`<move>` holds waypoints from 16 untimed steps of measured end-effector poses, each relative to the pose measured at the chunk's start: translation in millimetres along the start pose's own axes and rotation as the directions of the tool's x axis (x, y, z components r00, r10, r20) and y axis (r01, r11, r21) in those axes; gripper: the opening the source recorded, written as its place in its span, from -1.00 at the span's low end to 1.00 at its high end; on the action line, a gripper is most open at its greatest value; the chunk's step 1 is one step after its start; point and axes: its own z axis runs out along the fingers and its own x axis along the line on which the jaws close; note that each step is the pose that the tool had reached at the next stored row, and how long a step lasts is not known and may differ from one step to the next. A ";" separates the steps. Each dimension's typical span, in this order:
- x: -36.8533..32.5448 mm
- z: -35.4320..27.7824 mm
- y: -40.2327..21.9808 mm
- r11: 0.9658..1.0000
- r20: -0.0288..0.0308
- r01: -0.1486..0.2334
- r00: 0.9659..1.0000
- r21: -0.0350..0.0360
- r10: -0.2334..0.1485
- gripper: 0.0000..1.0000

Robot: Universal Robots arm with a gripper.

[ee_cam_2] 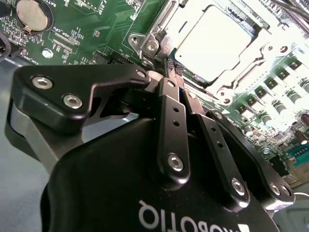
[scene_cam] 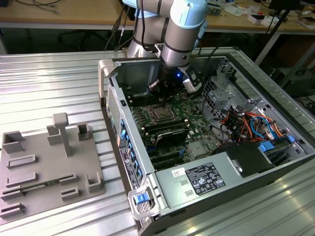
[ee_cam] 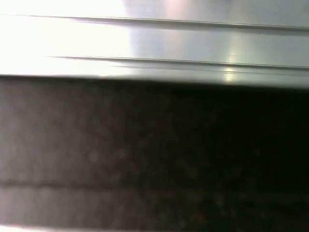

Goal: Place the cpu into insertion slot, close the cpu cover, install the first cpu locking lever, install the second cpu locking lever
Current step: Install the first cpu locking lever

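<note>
A: gripper [ee_cam_2: 173,72] fingers pressed together, tips just beside the silver cpu cover [ee_cam_2: 161,36] corner
B: cpu [ee_cam_2: 212,43] in there?
A: yes, lying flat inside the cover frame, green circuit board [ee_cam_2: 111,19] around it

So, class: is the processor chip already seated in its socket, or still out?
In. The cpu lies flat within the insertion slot, with the cpu cover framing it. The gripper hangs beside the socket edge, fingers together.

My pale-blue and silver jointed arm [scene_cam: 184,29] reaches steeply downward, wrist nearly vertical. My black metal two-fingered hand [ee_cam_2: 173,72] points down, its fingers [ee_cam_2: 169,121] drawn together, tips meeting with no gap between them.
</note>
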 end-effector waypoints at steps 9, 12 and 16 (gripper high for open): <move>-0.5 -6.3 4.2 1.000 -0.004 0.028 1.000 -0.013 -0.028 -0.79; -0.8 -4.8 4.2 1.000 -0.004 0.028 1.000 -0.013 -0.028 -0.79; -1.5 -4.5 4.0 1.000 -0.004 0.028 1.000 -0.013 -0.028 -0.79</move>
